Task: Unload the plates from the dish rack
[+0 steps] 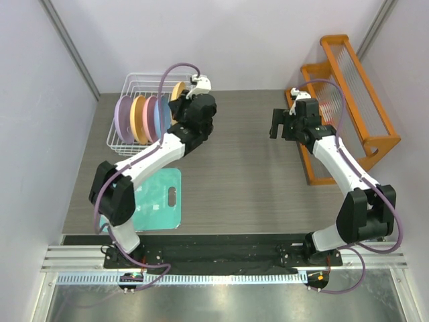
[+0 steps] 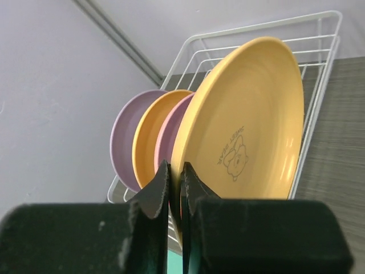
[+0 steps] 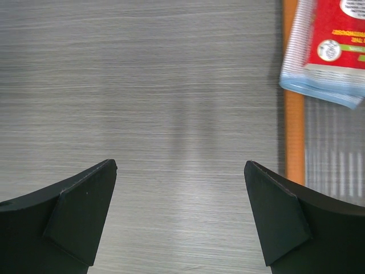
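Yellow plate [image 2: 245, 131]: dish rack [image 2: 262, 25] right end, rim pinched in left gripper [image 2: 175, 169], jaws closed.
Other plates [image 1: 137, 117]: upright inside dish rack.
Right gripper [image 3: 181, 165]: spread wide, empty, far from dish rack.

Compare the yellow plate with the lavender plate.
The yellow plate is pinched at its rim by the left gripper's fingers; the lavender plate rests untouched in the dish rack. Yellow is nearest that gripper; lavender is at the row's far end. Both are round and stand on edge.
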